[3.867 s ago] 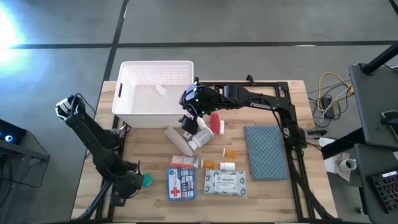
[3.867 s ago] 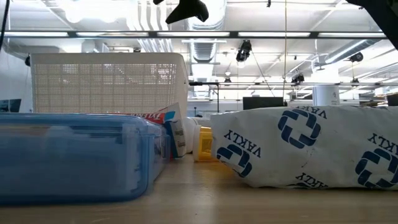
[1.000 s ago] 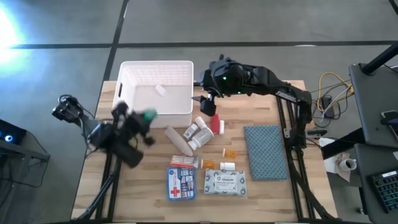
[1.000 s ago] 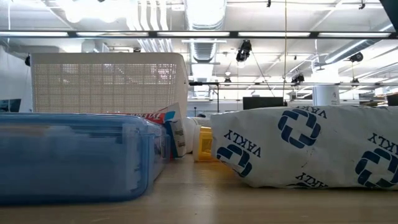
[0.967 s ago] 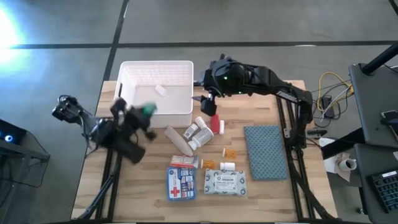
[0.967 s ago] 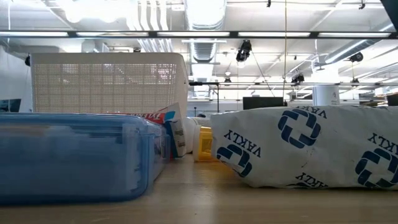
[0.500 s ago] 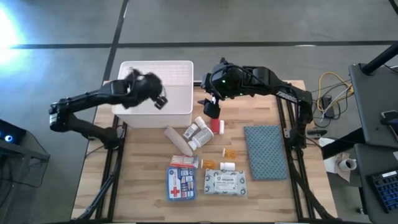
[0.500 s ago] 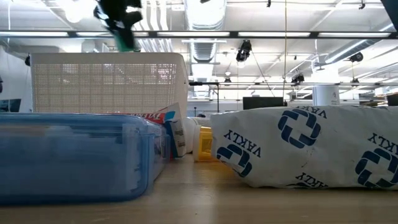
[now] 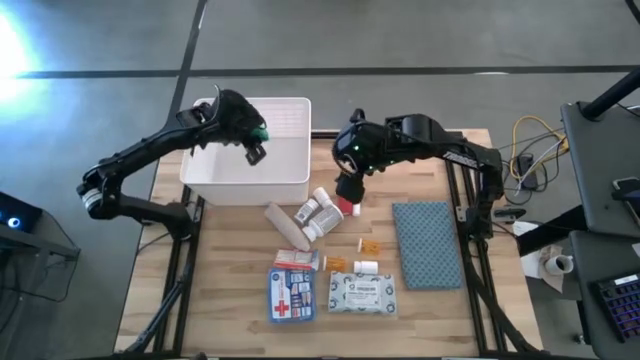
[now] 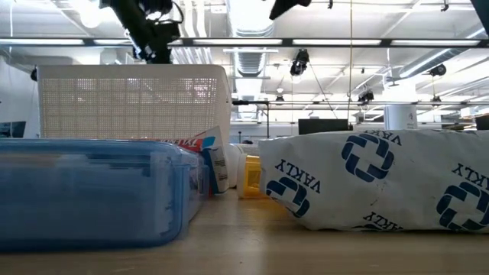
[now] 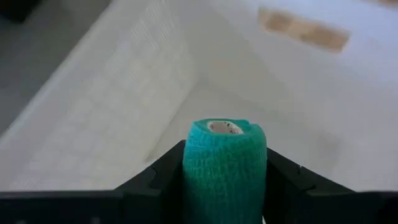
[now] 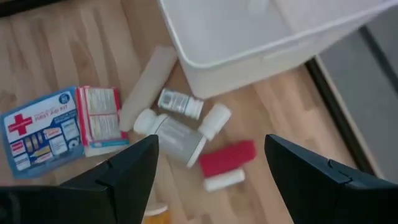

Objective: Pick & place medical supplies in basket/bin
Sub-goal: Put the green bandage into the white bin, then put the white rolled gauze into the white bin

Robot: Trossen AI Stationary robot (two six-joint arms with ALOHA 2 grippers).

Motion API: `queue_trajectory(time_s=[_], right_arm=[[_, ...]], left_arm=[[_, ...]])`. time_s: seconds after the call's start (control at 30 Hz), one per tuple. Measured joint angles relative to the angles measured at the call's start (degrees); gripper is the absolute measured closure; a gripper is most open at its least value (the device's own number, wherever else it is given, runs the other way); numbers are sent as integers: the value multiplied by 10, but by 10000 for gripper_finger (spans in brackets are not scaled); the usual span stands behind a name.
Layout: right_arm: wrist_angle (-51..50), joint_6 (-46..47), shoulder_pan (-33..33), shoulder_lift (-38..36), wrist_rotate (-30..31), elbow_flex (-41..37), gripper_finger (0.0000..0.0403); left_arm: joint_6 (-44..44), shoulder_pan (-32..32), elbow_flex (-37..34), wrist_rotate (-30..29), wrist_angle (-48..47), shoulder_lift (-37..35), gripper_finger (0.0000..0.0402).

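My left gripper hangs over the white slotted bin, shut on a green roll that shows in the lower middle of the left wrist view. My right gripper is open, above the red tube and touching nothing. The tube lies on the table by the bin's near right corner. Beside it lie the white pill bottles and the tan roll. In the low view the left gripper shows above the bin's wall. My left gripper pinches the green roll between its two fingers, one finger on each side of the roll's round wall. The roll's hollow end points away from the wrist. It is lifted clear, over the bin's inside.
Toward the near edge lie the blue-white first-aid pouch, the white wipes pack, orange bits and a small white bottle. The blue-grey cloth pad lies at the right. Bare wood shows at the table's left.
My left gripper has carried the green roll up from the table's left side, toward the far edge and right, and now holds it over the bin. My right gripper has moved a little to the right, from the bin's right corner to above the red tube.
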Motion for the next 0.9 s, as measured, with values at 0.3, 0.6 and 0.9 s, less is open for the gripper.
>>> queue_trajectory(time_s=[0.3,0.6,0.9], right_arm=[[8,104,-5,0,-2,-117,119],[8,292,-34,0,-2,-285,119],[49,401,-38,0,-51,-443,120]], left_arm=[[32,30,-39,-78,-20,-3,200],[35,29,-34,-90,-30,-14,135],[-12,-12,13,-80,-66,-118,131]])
